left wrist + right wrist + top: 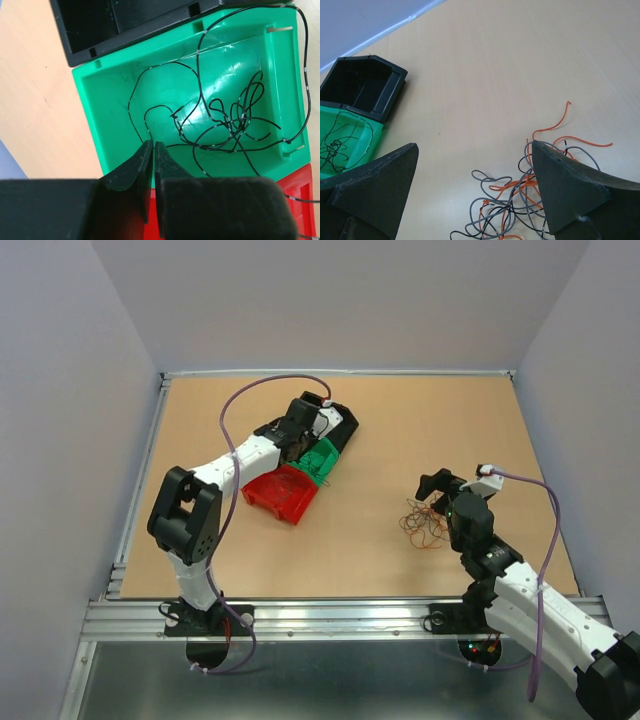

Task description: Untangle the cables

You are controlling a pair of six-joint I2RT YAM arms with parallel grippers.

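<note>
The cables ran off the right wrist view's bottom edge and behind the right gripper's fingers. The left wrist view cut off the black bin and red bin, and whether the left gripper pinched the black wire was too fine to tell.

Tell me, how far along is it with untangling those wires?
Done: several black wires already lie in the green bin. In hand: the left end effector sits over that bin, fingers nearly together, while the right end effector hangs open above the clump of orange and grey wires on the table. Left: that clump is all knotted, so most of the job likely remains.
</note>
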